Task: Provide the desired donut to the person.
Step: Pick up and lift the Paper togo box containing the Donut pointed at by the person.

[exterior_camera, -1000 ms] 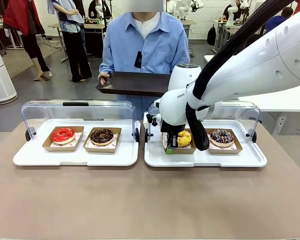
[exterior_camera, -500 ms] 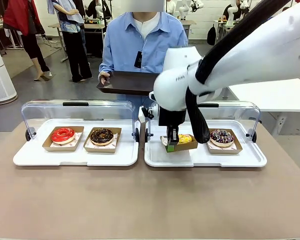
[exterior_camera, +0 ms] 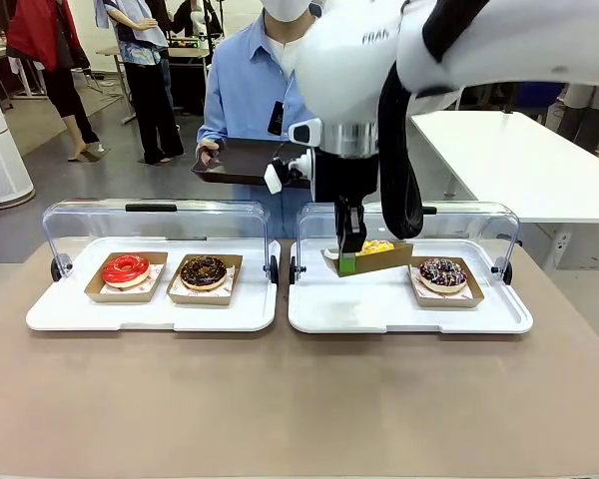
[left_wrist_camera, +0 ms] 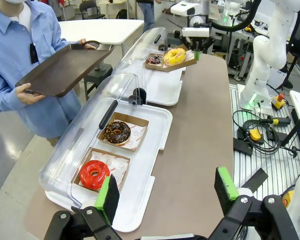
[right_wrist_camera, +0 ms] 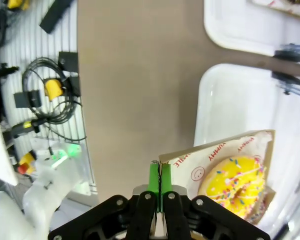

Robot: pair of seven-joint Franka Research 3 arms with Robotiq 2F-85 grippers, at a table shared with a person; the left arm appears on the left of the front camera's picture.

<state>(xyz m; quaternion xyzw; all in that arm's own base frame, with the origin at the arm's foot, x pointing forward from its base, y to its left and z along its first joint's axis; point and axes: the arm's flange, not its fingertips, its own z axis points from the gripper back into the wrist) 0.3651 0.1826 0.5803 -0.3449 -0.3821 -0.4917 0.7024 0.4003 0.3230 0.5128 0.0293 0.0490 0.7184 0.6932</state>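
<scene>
Right gripper (exterior_camera: 349, 261): green pads pinched tight on the thin rim of the cardboard holder (exterior_camera: 379, 263), which carries the glossy yellow sprinkled donut (exterior_camera: 376, 246). The holder hangs tilted above the smooth, round-cornered white plastic tray (exterior_camera: 379, 311), whose floor beneath is bare. A clear domed lid (exterior_camera: 479, 215) stands open behind. The person (exterior_camera: 245, 95) holds a flat dark serving tray (exterior_camera: 235, 165) beyond. Left gripper (left_wrist_camera: 167, 192): jaws wide apart, empty.

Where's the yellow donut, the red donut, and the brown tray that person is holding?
yellow donut (exterior_camera: 376, 246), front view, on its yellow icing.
red donut (exterior_camera: 112, 269), front view, on the left side of its ring.
brown tray (exterior_camera: 235, 163), front view, on its dark near side.
</scene>
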